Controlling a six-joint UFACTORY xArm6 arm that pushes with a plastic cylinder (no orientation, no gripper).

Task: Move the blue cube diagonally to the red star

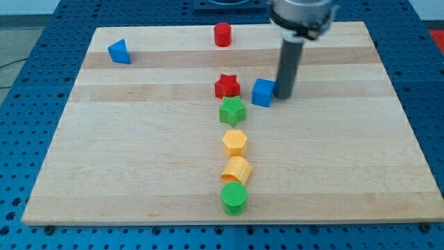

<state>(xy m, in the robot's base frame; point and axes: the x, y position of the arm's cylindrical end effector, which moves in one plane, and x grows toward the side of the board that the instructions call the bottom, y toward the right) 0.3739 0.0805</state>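
Observation:
The blue cube (263,92) sits near the board's middle, just right of the red star (227,86), with a small gap between them. My tip (284,95) is on the board right against the cube's right side. The dark rod rises from it to the view's top.
A green star (232,110) lies just below the red star. Below it run a yellow hexagon (235,142), a yellow block (236,169) and a green cylinder (234,198). A red cylinder (222,34) is at the top; a blue triangular block (119,52) is at the top left. The wooden board (139,153) bears them all.

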